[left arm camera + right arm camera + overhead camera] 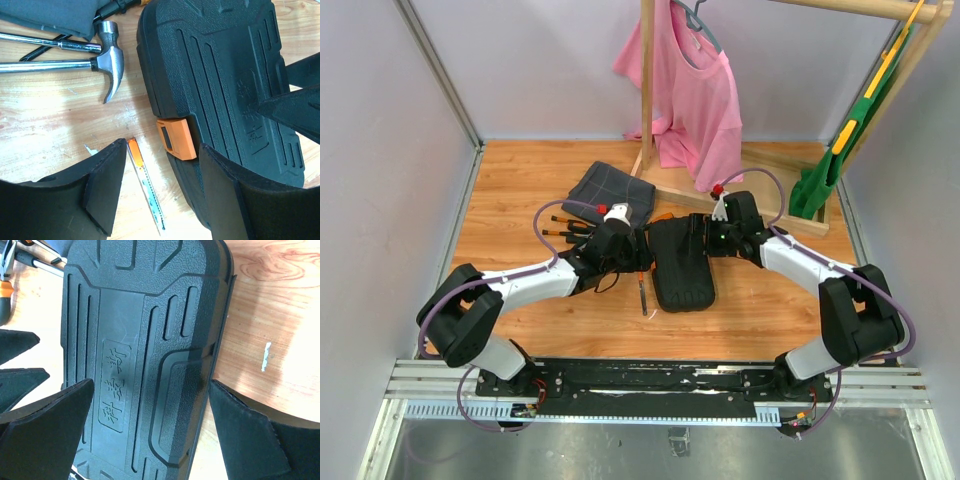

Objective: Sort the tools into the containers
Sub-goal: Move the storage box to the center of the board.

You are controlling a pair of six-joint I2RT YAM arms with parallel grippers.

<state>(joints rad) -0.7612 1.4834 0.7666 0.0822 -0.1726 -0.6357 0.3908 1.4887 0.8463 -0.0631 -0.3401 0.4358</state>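
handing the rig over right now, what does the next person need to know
Left gripper: open, over the orange clasp, holding nothing.
Right gripper: jaws wide open over the black case, gripping nothing.
Case: closed, lying flat mid-table.
Tools: the hammer, the screwdrivers and a slim orange-ended tool lie on the table outside the case.
Done: nothing visibly sorted.
Left: open the case and put the tools in.
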